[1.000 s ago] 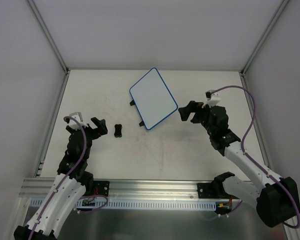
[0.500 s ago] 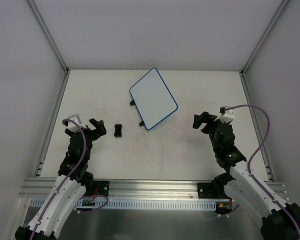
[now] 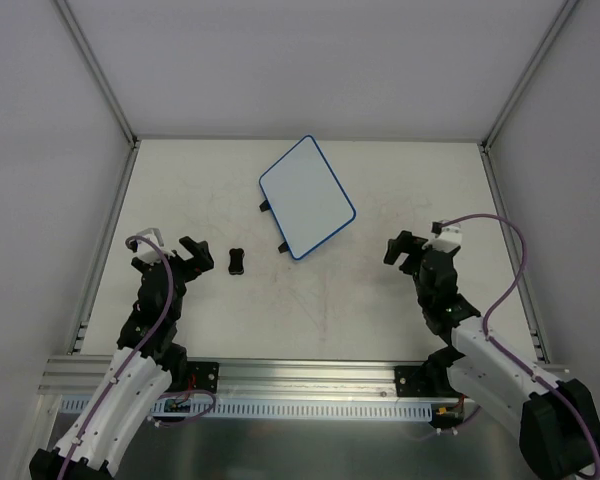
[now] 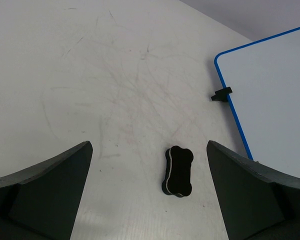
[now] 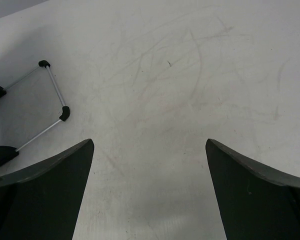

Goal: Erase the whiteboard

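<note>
The whiteboard (image 3: 306,197) lies tilted at the table's back centre, white with a blue rim and two black feet on its left edge. No marks show on it. It also shows in the left wrist view (image 4: 275,95). A small black eraser (image 3: 236,261) lies to its left, and in the left wrist view (image 4: 178,171) it sits just ahead of the jaws. My left gripper (image 3: 195,252) (image 4: 149,146) is open and empty, just left of the eraser. My right gripper (image 3: 400,248) (image 5: 150,142) is open and empty over bare table, to the right of the board and nearer than it.
The board's wire stand (image 5: 54,82) with black end caps lies on the table at the left of the right wrist view. The table top (image 3: 330,300) is scuffed. Metal frame posts (image 3: 95,75) and grey walls enclose it on three sides.
My right gripper has drawn back from beside the whiteboard's right edge toward the near right. The left arm, eraser and board have stayed put.
</note>
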